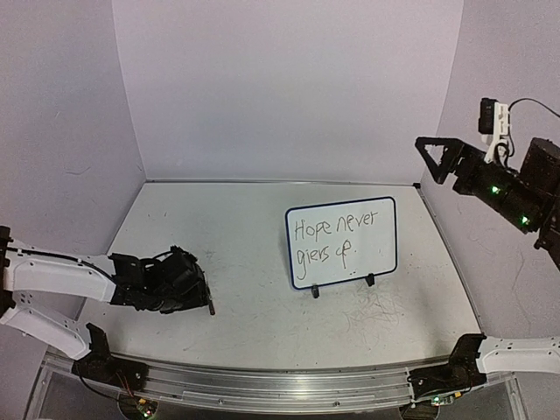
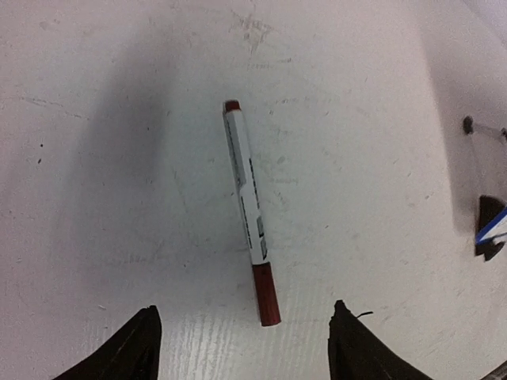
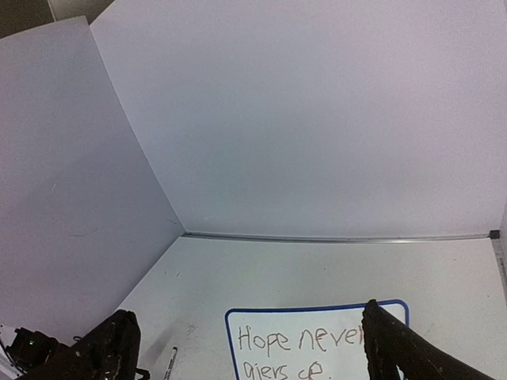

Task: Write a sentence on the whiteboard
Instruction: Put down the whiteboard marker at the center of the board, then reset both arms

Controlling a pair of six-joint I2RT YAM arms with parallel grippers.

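Note:
The whiteboard (image 1: 343,262), blue-framed on two black clip feet, stands right of centre on the table. The sentence (image 1: 337,241) reads "Hope never gives up." in two lines. The board (image 3: 348,324) and the sentence (image 3: 297,342) also show in the right wrist view. My left gripper (image 1: 199,293) is open and low over the table, left of the board. A white marker (image 2: 251,210) with a dark red cap lies flat just beyond its fingertips, untouched. My left gripper (image 2: 243,315) holds nothing. My right gripper (image 1: 426,162) is open, empty and raised high at the right.
White walls close the table at the back and both sides. A metal rail (image 1: 280,385) runs along the near edge. Grey scuff marks (image 1: 376,311) lie in front of the board. A board corner with one clip foot (image 2: 489,237) shows at the left wrist view's right edge.

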